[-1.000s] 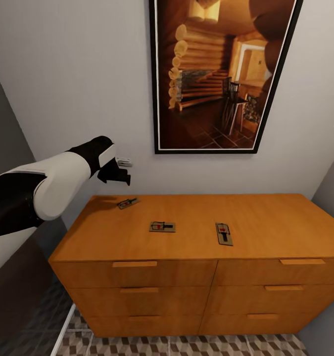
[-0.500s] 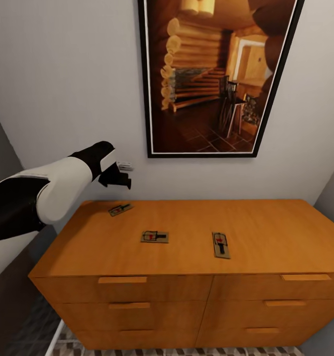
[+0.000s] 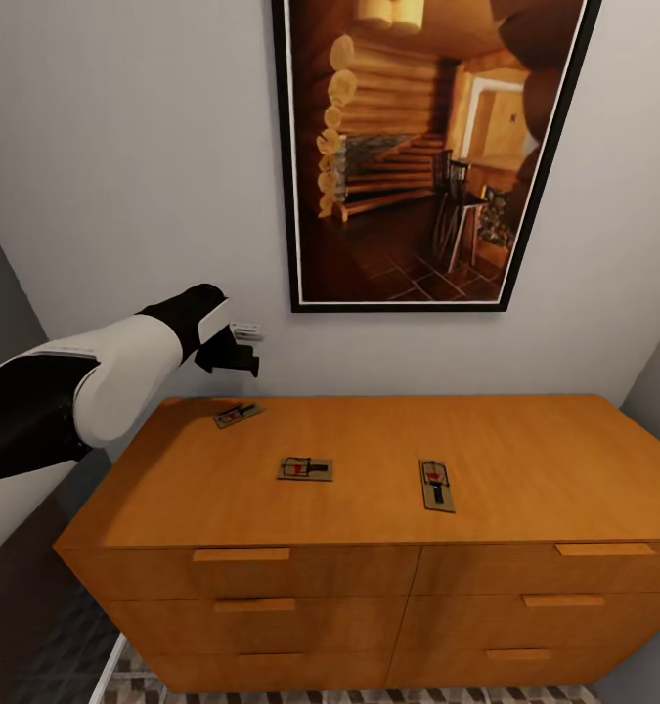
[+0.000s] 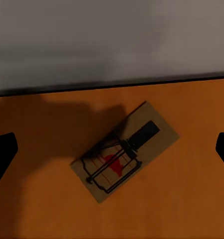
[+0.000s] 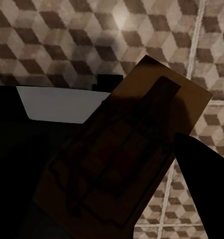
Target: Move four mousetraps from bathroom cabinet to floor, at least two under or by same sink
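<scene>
Three mousetraps lie on top of the orange-brown cabinet (image 3: 525,460): one at the far left (image 3: 239,415), one in the middle (image 3: 305,469), one further right (image 3: 436,485). My left gripper (image 3: 237,357) hangs open above the far-left mousetrap (image 4: 124,152), its dark fingertips (image 4: 2,154) wide apart on either side and not touching it. In the right wrist view my right gripper (image 5: 122,174) is shut on a fourth mousetrap (image 5: 137,144), held above the cube-patterned bathroom floor (image 5: 67,40).
A large framed picture (image 3: 418,147) hangs on the white wall behind the cabinet. The cabinet's drawer fronts have bar handles (image 3: 242,554). A strip of patterned floor (image 3: 369,696) shows below it. A white flat shape (image 5: 57,102) sits under the held trap.
The head view has shifted, bringing the cabinet top lower and closer; that is the camera moving. The left gripper stays above the far-left trap. The traps have not moved.
</scene>
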Motion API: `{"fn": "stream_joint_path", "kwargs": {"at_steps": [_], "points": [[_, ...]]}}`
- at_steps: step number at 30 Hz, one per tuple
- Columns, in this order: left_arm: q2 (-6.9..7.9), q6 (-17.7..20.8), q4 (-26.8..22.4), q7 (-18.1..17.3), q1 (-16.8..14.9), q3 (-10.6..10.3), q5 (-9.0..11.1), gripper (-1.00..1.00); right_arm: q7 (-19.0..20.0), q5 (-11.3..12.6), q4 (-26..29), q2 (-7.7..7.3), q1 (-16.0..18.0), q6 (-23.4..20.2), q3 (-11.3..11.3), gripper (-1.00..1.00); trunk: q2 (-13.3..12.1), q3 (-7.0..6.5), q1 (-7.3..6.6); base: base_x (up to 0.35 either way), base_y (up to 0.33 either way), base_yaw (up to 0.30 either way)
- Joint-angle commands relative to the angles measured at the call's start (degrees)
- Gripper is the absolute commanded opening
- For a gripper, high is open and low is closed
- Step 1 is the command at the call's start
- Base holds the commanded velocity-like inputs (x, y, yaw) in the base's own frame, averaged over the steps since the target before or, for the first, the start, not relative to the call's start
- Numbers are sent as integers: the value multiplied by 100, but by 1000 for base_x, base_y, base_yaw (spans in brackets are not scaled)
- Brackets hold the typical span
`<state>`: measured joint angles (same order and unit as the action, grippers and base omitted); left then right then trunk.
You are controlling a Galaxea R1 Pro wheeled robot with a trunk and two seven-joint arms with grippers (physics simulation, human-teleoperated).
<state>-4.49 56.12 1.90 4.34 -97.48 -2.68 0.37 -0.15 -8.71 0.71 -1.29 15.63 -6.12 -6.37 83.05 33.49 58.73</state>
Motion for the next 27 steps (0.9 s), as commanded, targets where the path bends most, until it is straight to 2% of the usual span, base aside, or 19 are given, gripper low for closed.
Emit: {"fn": "stream_joint_path", "kwargs": {"at_steps": [1,17,27], "points": [[-1,5,11,5,-8,-22,9,100,0,-60,8,-1,2,-27,-48,-100,3,6,0,0,0,0],[0,-4,21,6,1,-22,13,100,-1,-60,8,3,2,-28,-48,-100,3,6,0,-3,0,0],[2,-4,9,6,92,-22,7,100,3,-60,8,4,2,-29,-48,-100,3,6,0,-129,0,0]]}}
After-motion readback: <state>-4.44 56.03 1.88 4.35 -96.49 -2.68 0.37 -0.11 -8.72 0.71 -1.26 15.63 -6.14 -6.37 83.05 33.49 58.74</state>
